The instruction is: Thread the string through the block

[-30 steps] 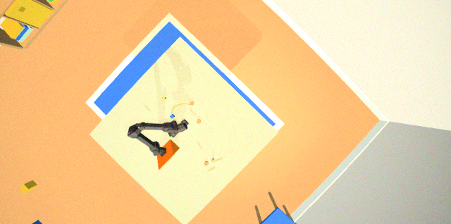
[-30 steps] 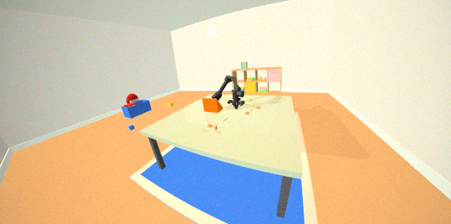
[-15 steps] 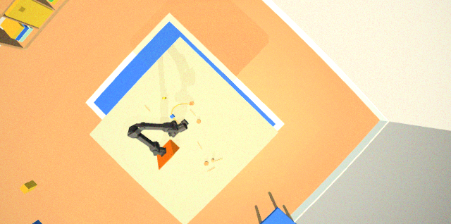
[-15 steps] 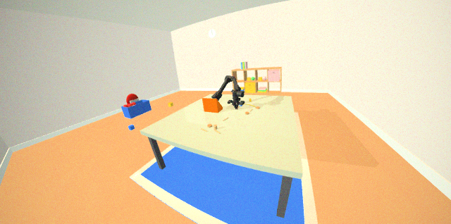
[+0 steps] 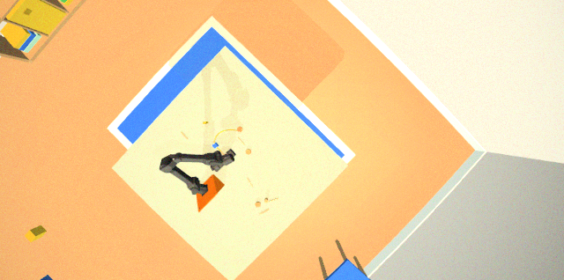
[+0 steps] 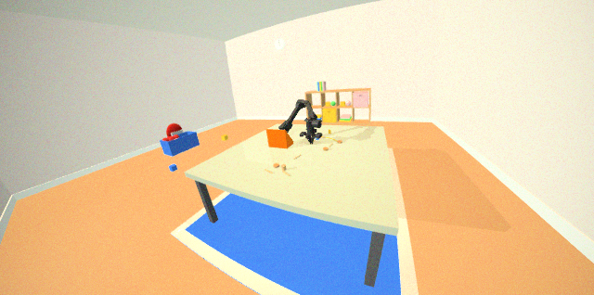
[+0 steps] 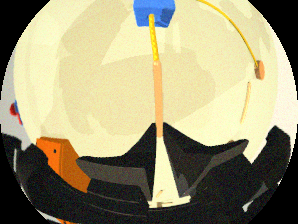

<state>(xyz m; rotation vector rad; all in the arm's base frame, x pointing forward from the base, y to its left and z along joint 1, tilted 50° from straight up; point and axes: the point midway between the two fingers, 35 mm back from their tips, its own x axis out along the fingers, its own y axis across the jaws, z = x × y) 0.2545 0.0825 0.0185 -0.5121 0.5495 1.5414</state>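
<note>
The claw (image 7: pixel 161 192) is pinching the near end of the thin wooden stick (image 7: pixel 158 99), its jaws pressed almost together on that slim shaft. The stick is pointing straight out from the fingers toward the blue block (image 7: pixel 153 6); its far tip is sitting well short of the block, and yellow string is running from it to the block's near face, where the hole should be, though the hole itself is too small to make out. From the block's far side the yellow string (image 7: pixel 220 12) is arcing round to the round wooden button (image 7: pixel 260 68), which is lying flat on the desk (image 5: pixel 282 157), in the half toward the blue-rug edge. The stick is looking light and stiff, and is already through the block, held by its leading end for pulling the string; the block is looking small and likely to slide if nudged off-axis.
</note>
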